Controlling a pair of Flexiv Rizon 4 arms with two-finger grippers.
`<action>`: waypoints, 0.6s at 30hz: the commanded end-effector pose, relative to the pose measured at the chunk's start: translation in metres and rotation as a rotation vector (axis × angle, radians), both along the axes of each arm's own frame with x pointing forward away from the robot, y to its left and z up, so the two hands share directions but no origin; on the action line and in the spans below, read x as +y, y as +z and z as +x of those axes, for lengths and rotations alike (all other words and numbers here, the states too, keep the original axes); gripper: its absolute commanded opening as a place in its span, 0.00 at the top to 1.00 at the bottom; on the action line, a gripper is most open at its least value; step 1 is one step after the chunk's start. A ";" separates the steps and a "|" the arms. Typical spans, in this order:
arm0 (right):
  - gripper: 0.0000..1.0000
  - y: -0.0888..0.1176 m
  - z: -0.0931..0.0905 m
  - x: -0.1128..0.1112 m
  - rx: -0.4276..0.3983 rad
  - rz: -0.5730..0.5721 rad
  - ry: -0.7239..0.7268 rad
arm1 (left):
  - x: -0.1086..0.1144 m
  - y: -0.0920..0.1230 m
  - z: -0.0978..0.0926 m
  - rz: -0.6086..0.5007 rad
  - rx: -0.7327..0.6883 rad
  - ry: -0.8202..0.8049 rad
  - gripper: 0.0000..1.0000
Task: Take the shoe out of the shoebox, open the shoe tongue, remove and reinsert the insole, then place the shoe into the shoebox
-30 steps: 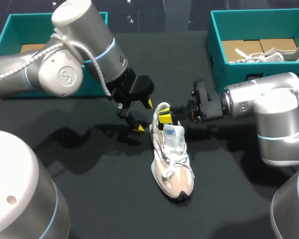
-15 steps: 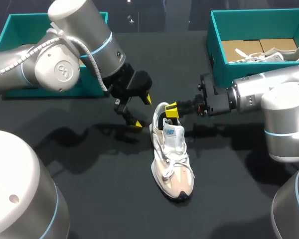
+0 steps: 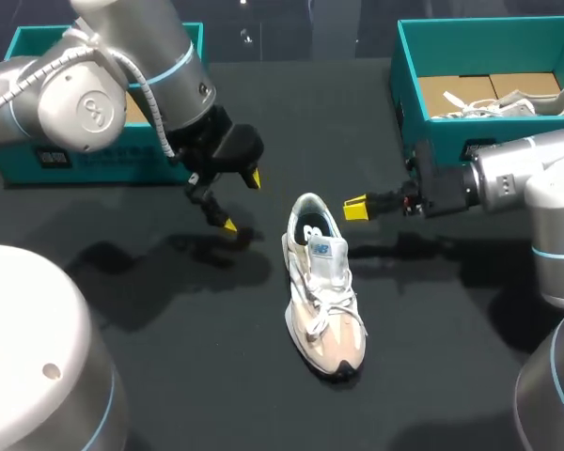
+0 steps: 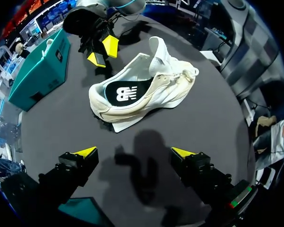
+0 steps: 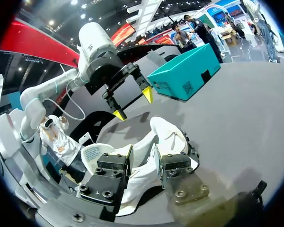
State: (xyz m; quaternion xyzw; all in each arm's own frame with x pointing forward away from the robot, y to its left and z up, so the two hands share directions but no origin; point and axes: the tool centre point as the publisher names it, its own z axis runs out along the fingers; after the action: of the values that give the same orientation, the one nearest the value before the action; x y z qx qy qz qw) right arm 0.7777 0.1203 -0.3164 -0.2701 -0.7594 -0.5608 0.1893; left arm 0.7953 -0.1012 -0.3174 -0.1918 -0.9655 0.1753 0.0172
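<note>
Right tool (image 3: 355, 208) backed off shoe (image 3: 321, 282), horizontal; left tool (image 3: 241, 200) withdrew, spread.

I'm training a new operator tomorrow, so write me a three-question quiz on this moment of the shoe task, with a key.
1. True or false: the left pincer is shut on the white shoe.
2. Where is the white shoe? A) inside the left box B) lying on the table, held by nothing C) hanging above the boxes
3. Fill in: a second shoe lies in the shoebox on the robot's ___ side.

Key: 1 false, it is open and apart from the shoe; 2 B; 3 right.
</note>
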 end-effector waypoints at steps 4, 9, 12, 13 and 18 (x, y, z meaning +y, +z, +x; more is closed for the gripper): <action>0.71 0.009 -0.002 -0.019 0.077 -0.081 -0.012 | 0.027 0.011 0.002 0.016 0.004 -0.018 0.00; 0.74 0.012 0.000 -0.037 0.148 -0.128 -0.040 | 0.043 0.017 0.005 0.024 0.008 -0.017 0.00; 0.73 0.017 0.001 -0.046 0.193 -0.178 -0.062 | 0.055 0.024 0.007 0.026 0.011 -0.018 0.00; 0.73 0.020 0.001 -0.049 0.199 -0.202 -0.076 | 0.059 0.026 0.008 0.029 0.011 -0.021 0.00; 0.91 0.035 0.001 -0.063 0.268 -0.316 -0.119 | 0.082 0.040 0.013 0.036 0.023 -0.103 0.00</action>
State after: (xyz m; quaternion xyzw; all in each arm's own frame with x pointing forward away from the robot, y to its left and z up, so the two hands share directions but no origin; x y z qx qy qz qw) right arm 0.7858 0.0656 -0.3017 -0.3970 -0.7712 -0.4467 0.2195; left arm 0.8063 -0.0347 -0.2902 -0.2271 -0.9608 0.1555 0.0346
